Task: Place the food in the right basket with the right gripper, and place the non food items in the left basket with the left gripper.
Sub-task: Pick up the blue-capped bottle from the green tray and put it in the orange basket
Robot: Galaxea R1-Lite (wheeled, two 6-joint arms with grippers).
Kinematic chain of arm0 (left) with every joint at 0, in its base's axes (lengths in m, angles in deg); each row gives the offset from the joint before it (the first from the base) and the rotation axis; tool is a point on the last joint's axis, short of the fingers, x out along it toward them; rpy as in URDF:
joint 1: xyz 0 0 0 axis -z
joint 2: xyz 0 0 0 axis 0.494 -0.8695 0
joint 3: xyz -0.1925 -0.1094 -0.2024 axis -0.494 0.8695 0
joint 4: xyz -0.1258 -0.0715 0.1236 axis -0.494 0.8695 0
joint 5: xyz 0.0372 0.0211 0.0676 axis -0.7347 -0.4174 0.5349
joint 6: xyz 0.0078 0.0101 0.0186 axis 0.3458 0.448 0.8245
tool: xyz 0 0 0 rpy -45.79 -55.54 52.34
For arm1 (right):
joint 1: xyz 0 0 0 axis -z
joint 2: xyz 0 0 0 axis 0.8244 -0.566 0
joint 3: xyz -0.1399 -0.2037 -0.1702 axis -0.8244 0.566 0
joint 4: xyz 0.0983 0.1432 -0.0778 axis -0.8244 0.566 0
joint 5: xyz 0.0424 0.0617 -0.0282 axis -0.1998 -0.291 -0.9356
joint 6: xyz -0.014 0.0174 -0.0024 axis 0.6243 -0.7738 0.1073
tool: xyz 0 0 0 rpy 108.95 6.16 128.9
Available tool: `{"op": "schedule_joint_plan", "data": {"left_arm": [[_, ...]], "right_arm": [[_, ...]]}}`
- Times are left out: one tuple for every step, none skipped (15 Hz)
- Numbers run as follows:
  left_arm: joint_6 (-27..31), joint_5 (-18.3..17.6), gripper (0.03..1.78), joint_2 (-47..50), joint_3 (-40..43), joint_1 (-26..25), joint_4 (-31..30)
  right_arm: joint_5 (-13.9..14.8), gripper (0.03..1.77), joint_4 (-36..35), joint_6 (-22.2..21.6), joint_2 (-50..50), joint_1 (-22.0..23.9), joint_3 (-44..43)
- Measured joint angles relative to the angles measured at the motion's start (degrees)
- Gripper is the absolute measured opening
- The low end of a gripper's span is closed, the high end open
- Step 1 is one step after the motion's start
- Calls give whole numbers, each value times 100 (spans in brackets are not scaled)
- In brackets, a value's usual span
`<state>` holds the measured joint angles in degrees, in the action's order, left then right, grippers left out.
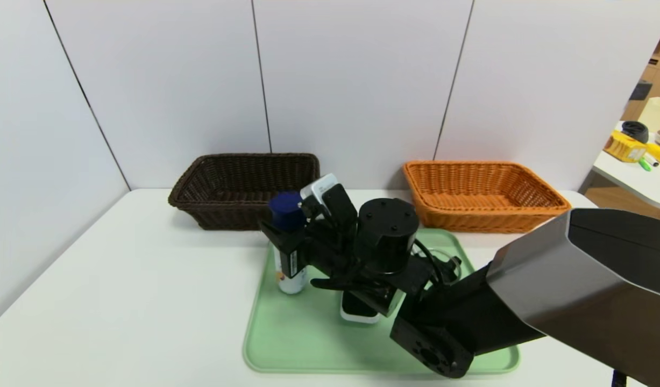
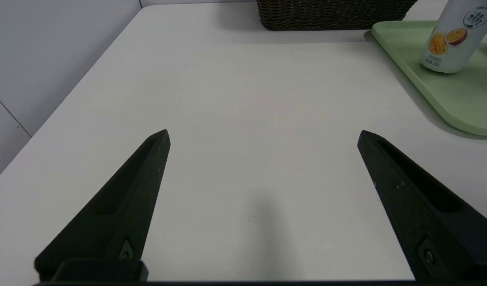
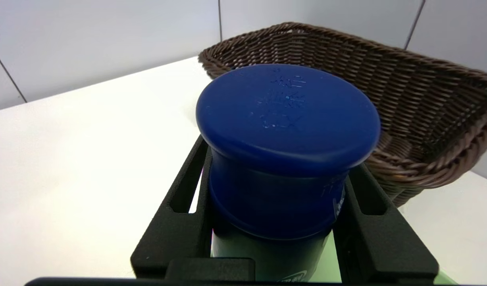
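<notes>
The food, a white drink bottle [image 1: 291, 277] with a dark blue cap [image 3: 287, 119], stands at the left edge of the green tray [image 1: 286, 349]. My right gripper [image 1: 284, 236] is shut on the bottle just under the cap, one finger on each side. The bottle's label also shows in the left wrist view [image 2: 451, 39]. The black-faced slab [image 1: 356, 313] lies on the tray, mostly hidden under my right arm. A clear dish [image 1: 452, 262] peeks out behind the arm's cables. My left gripper [image 2: 263, 135] hangs open over bare table, left of the tray.
The dark brown left basket [image 1: 243, 161] stands at the back, just behind the bottle. The orange-tan right basket [image 1: 485, 167] stands at the back right, beyond the tray. White wall panels close in the back and left. A side table with clutter [image 1: 631, 145] is at far right.
</notes>
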<state>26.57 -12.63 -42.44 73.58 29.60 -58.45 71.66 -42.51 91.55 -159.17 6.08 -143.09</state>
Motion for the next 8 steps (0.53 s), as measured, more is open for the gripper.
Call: {"op": "schedule_joint_plan", "data": {"left_arm": [[0,0,169,0,0,0,0],[0,-2,169,0,0,5,0],[0,0,169,0,0,5,0],[0,0,169,0,0,2,0],[0,0,169,0,0,2,2],[0,0,169,0,0,2,0],[0,0,169,0,0,2,0],[2,-2,169,0,0,2,0]], "right_arm": [[-5,81,76,-6,77,-2,0],[-7,81,172,-11,160,-2,0],[-7,81,276,-17,247,0,-2],[-2,81,362,-30,328,5,-9],[-5,81,455,-30,430,20,-16],[-10,81,557,-30,551,48,-29],[-11,81,701,-30,678,99,-46],[-24,81,872,-30,813,174,-79]]}}
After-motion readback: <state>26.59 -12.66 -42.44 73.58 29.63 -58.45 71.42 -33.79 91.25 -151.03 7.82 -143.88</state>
